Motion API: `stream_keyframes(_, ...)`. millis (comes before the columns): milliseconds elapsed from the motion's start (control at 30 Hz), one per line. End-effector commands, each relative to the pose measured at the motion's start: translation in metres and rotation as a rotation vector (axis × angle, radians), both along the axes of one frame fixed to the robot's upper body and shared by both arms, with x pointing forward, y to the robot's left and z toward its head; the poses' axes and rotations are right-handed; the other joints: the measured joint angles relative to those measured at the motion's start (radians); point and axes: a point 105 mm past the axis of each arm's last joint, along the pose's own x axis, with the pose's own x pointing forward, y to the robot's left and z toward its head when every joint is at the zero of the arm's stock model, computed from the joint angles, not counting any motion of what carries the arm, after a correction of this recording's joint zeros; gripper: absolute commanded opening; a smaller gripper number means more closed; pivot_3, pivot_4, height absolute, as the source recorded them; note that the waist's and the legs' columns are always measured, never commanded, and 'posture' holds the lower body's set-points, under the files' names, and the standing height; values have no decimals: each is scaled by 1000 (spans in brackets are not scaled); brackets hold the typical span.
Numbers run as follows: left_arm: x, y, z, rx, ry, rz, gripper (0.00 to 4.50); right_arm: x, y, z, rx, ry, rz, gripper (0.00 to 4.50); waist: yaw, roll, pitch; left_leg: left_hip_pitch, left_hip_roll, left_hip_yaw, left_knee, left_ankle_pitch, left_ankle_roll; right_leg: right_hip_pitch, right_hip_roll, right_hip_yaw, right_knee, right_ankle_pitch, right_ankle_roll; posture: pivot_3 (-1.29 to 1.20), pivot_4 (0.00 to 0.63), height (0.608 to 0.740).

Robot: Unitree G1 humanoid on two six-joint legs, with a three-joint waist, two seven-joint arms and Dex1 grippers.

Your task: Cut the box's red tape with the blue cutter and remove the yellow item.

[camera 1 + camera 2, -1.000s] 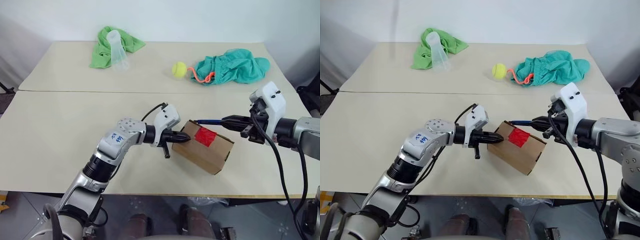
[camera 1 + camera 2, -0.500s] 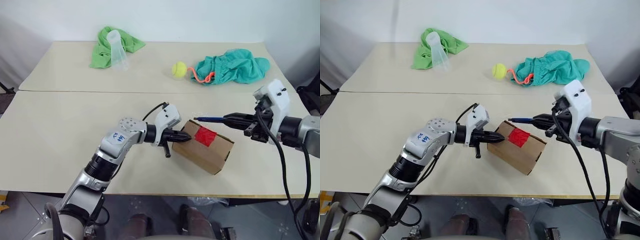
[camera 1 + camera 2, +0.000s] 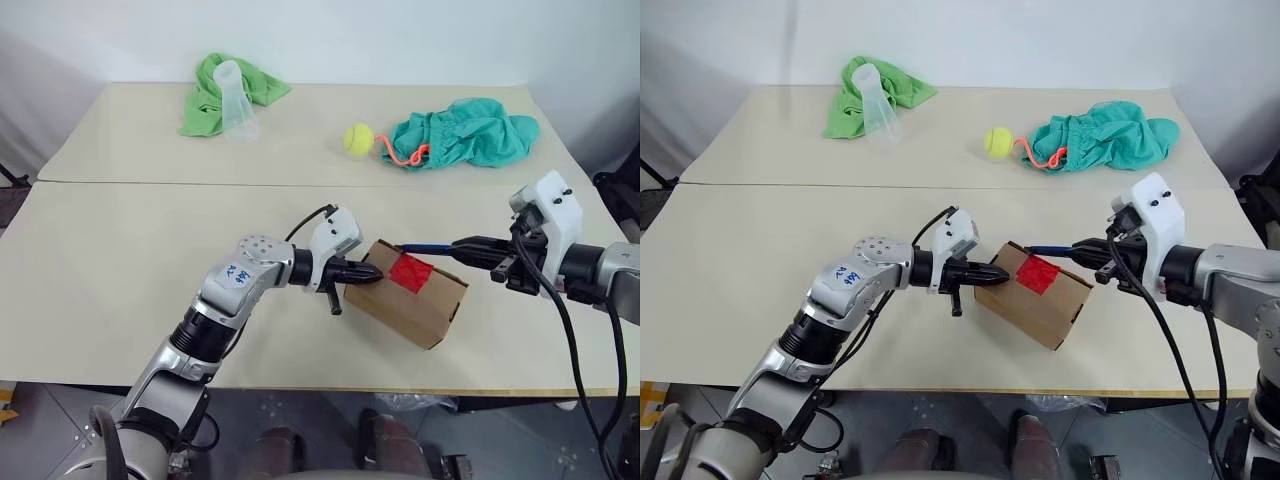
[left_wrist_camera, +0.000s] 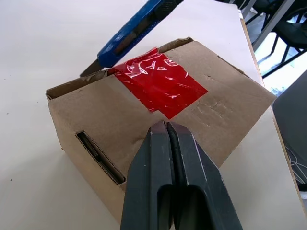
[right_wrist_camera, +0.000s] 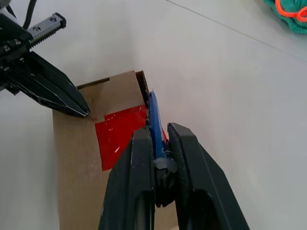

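The brown box (image 3: 425, 312) lies tilted near the table's front edge, with the red tape (image 3: 410, 272) across its top seam. My left gripper (image 3: 372, 275) is shut, its tips pressed against the box's left end, just short of the tape (image 4: 160, 86). My right gripper (image 3: 470, 243) is shut on the blue cutter (image 3: 430, 246), which reaches in from the right. The cutter's tip (image 4: 132, 31) sits at the box's far top edge beside the tape (image 5: 120, 134). The yellow item is in plain view.
Far across the table lie a yellow-green tennis ball (image 3: 358, 138), a teal cloth (image 3: 470, 130) with an orange cord (image 3: 400, 155), and a green cloth (image 3: 205, 105) with a clear plastic cup (image 3: 235, 105) on it. A seam runs across the table behind the box.
The cutter's tip has sunk slightly towards the box's far edge by the tape. The left gripper and the box have kept still.
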Motion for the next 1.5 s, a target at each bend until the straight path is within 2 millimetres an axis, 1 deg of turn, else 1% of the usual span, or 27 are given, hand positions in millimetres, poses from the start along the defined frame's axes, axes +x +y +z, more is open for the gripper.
stream_keyframes(33,1,-2,-1,21,-12,0,46,-2,-3,5,-25,-30,-7,148,0,0,0,0,0,0,0,0,0,0,0,0,0,0,0,0,150,740)
stream_keyframes(200,1,-3,-2,26,-3,3,46,-7,-5,3,-69,1,5,148,0,0,0,0,0,0,0,0,0,0,0,0,0,0,0,0,150,740)
stream_keyframes(367,2,-4,-3,32,7,8,46,-7,-5,9,-89,-8,21,148,0,0,0,0,0,0,0,0,0,0,0,0,0,0,0,0,150,740)
stream_keyframes(467,2,-4,-3,30,6,13,46,-2,-3,21,-81,-54,28,148,0,0,0,0,0,0,0,0,0,0,0,0,0,0,0,0,150,740)
stream_keyframes(533,1,-4,-4,28,6,14,46,0,5,33,-48,-92,55,148,0,0,0,0,0,0,1,0,0,0,0,0,0,1,0,0,150,740)
stream_keyframes(600,1,-4,-4,27,5,16,46,1,10,38,-23,-104,76,148,0,0,0,0,0,0,1,0,0,0,0,0,0,1,0,0,150,740)
stream_keyframes(700,0,-4,-4,26,4,19,46,1,16,37,-19,-99,99,148,2,0,0,0,0,-1,1,0,0,0,0,0,0,1,0,0,150,740)
stream_keyframes(767,0,-4,-4,26,4,20,46,1,18,32,-25,-83,107,148,1,0,0,0,0,-1,1,0,0,0,-1,0,-1,1,0,0,150,740)
stream_keyframes(867,0,-3,-4,26,3,19,46,3,17,23,-42,-54,101,148,1,0,0,0,0,0,1,0,1,0,-1,0,-1,1,0,0,150,740)
stream_keyframes(1100,0,-2,-4,29,2,23,46,8,16,14,-50,-32,96,148,0,0,0,0,0,0,1,0,0,0,0,0,0,1,0,0,150,740)
stream_keyframes(1300,0,-1,-4,31,2,24,46,10,10,15,-50,-42,74,148,0,0,0,0,0,0,1,0,0,1,0,0,0,1,0,0,150,740)
stream_keyframes(1500,0,-1,-4,33,3,22,46,10,11,25,-25,-76,79,148,0,0,0,0,0,0,2,0,0,1,-1,0,0,1,0,0,150,740)
